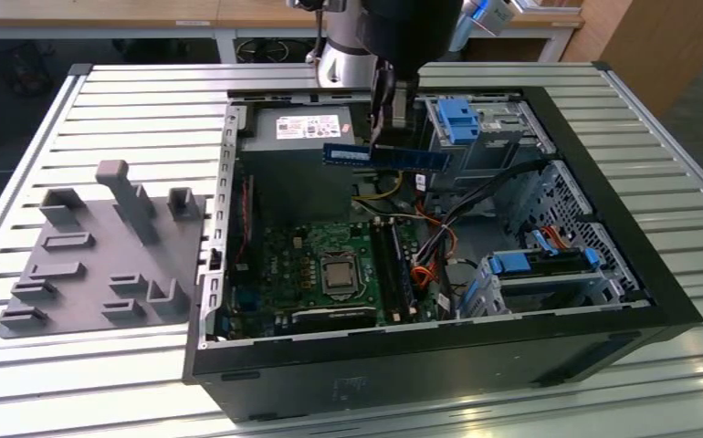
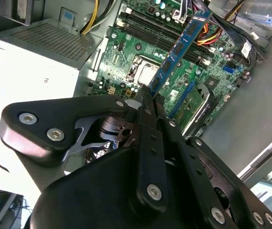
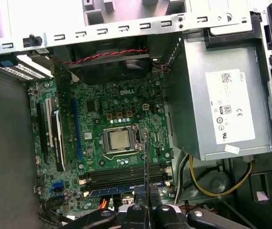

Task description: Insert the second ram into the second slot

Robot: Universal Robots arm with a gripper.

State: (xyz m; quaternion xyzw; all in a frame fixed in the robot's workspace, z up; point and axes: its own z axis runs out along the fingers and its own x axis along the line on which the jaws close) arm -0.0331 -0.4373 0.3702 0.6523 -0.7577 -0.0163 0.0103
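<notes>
1. As the gripper (image 1: 384,139) clenches its black fingers on the second ram (image 1: 386,157), the thin blue circuit strip hangs in the air over the open computer case (image 1: 595,274). In the exterior view it sits roughly level, well above the board below.
2. In the second wrist view, the second ram (image 2: 178,50) reaches away from the gripper (image 2: 147,93). Its flat face carries a row of small dark rectangular chips and a pale sticker at the far end.
3. In the first wrist view, the strip shows edge-on as a slim dark line (image 3: 146,167) rising from the gripper (image 3: 146,212). It crosses above the long, narrow memory slots (image 3: 126,174) and is seated in none of them.
4. The green motherboard (image 3: 107,105) is dense with small components, with a square metal-framed processor socket (image 3: 120,139) near its middle.
5. Beside it sits the grey sheet-metal power supply (image 3: 221,105), boxy and matte, bearing a white label with dark print and symbols. Yellow cables (image 3: 221,188) loop from it.
6. Blue plastic drive latches (image 1: 456,119) mark the bays at the case's far side.
7. The case rests on a ribbed, silvery slatted counter (image 1: 120,100). A grey moulded fixture plate (image 1: 96,265) with upright blocks lies on the exterior view's left.
</notes>
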